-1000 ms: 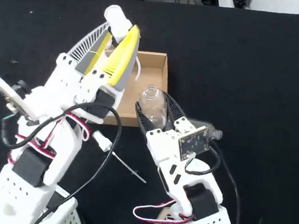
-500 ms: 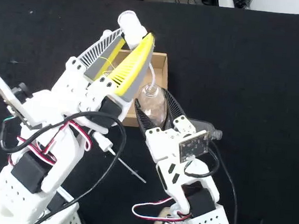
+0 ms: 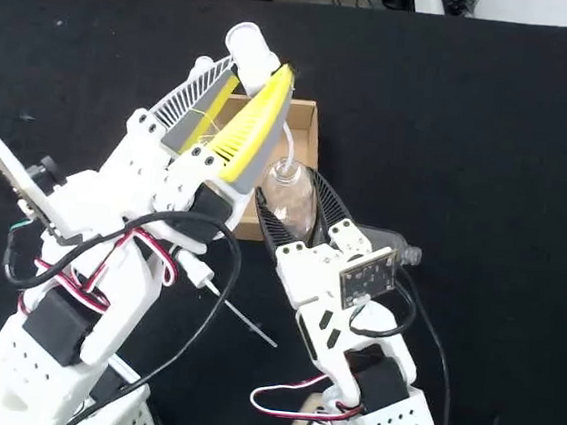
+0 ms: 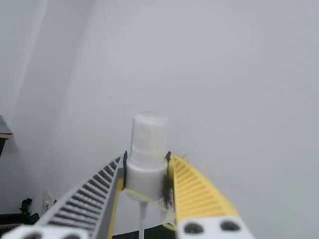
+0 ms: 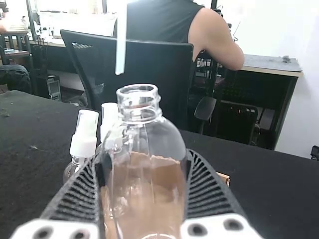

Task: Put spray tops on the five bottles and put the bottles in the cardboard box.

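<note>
My left gripper (image 3: 245, 68) (image 4: 146, 162), with one grey and one yellow finger, is shut on a white spray top (image 3: 251, 47) (image 4: 147, 149) held high over the cardboard box (image 3: 300, 124). The top's thin dip tube (image 5: 119, 45) hangs just above and slightly beside the open neck of a clear bottle (image 3: 287, 181) (image 5: 142, 129). My right gripper (image 3: 288, 208) (image 5: 144, 167), black-fingered, is shut on that bottle and holds it upright at the box's near edge. Behind it stand two bottles with spray tops (image 5: 83, 137) on them.
A loose spray top (image 3: 195, 267) with its long tube lies on the black table (image 3: 491, 142) between the two arms. Both white arm bases fill the near edge. Open table lies to the right and far side.
The left gripper carried the spray top to the right and toward the held bottle, then nearly stopped. The right gripper and its bottle stayed in place.
</note>
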Robot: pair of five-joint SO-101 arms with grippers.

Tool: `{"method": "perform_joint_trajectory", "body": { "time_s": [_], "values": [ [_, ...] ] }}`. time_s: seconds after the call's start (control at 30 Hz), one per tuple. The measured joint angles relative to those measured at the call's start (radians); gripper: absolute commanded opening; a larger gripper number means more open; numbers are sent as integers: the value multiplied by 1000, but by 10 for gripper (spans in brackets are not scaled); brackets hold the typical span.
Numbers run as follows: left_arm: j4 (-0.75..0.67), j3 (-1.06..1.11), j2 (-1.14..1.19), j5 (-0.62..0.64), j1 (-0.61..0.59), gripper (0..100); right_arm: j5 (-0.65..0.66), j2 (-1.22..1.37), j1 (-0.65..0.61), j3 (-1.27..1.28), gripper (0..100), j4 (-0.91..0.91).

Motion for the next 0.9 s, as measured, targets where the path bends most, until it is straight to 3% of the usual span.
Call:
{"method": "perform_joint_trajectory", "body": {
  "time_s": [0.3, 0.9],
  "values": [
    [-186, 152, 0, 3, -2, 30, 0, 0, 0, 2, 11, 0],
    [-210, 143, 0, 2, -46, 30, 0, 0, 0, 2, 11, 0]
  ]
}}
